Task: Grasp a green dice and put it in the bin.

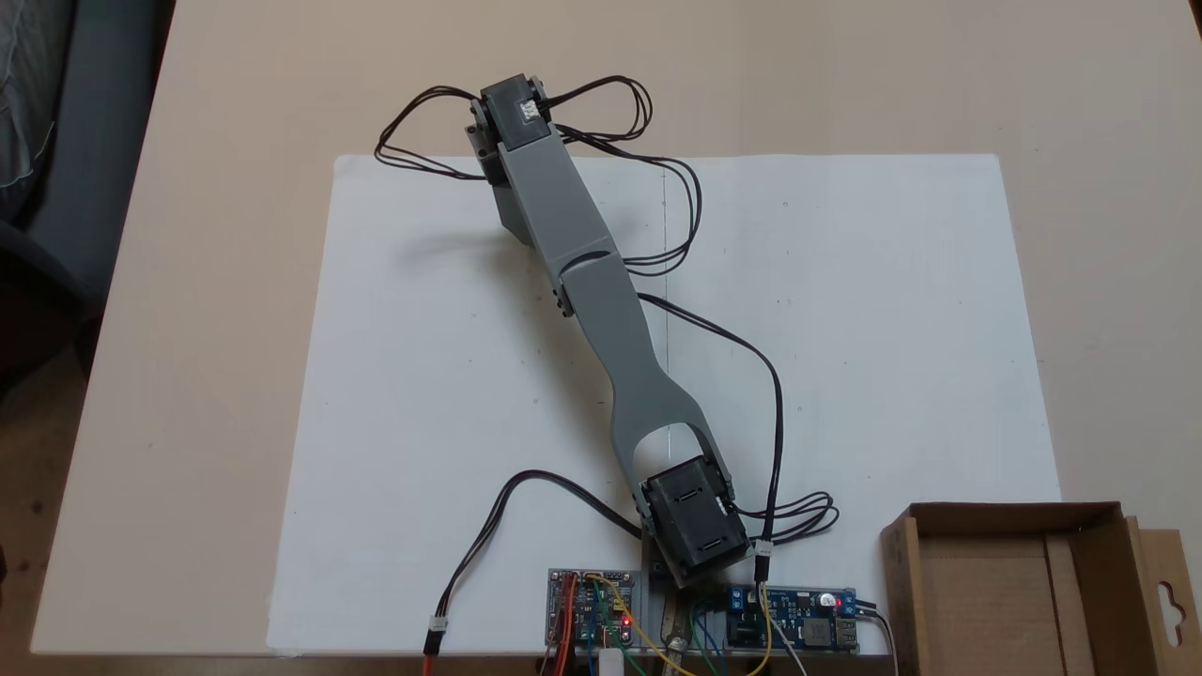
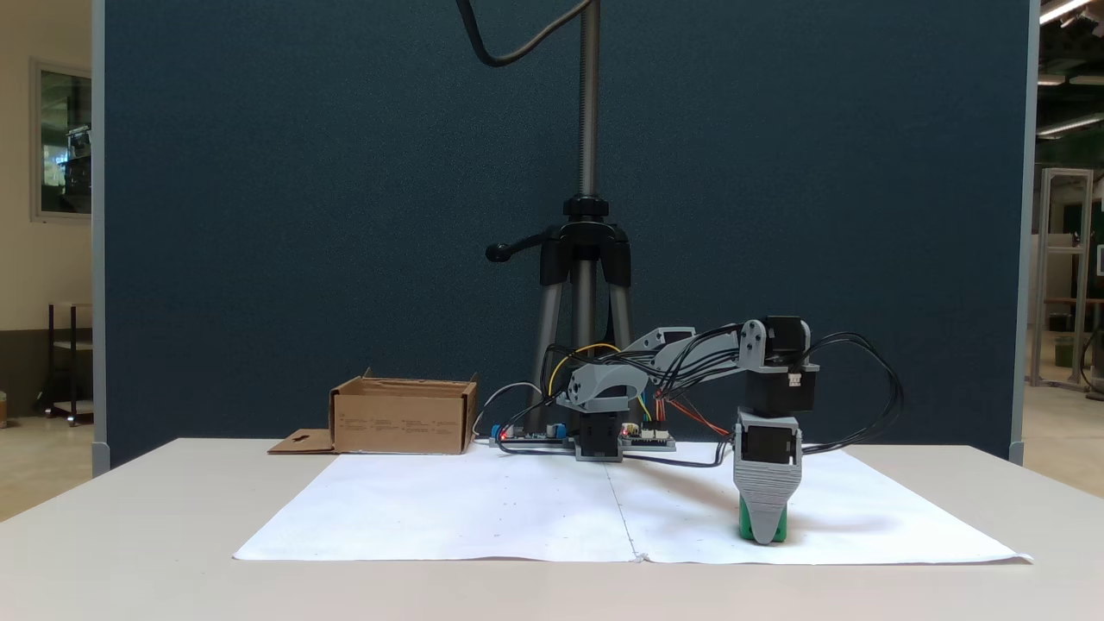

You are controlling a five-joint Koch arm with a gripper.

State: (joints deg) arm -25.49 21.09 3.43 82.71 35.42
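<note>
My ribbed grey gripper (image 2: 764, 528) stands tip-down on the white paper (image 2: 483, 504), hiding the glossy green dice (image 2: 780, 526); I cannot tell my grip. The cardboard bin (image 2: 404, 417) sits well apart.

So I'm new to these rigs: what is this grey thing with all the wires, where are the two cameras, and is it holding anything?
It is a small hobby robot arm bolted at a table edge beside circuit boards. One fixed view looks down from above; the other faces the arm from across the table at table height. White paper covers the table, and an open cardboard box, the bin, stands near the arm's base. In the low view the fingers point down at the paper, with a green dice peeking out at their tips. Whether they grip it cannot be told.
</note>
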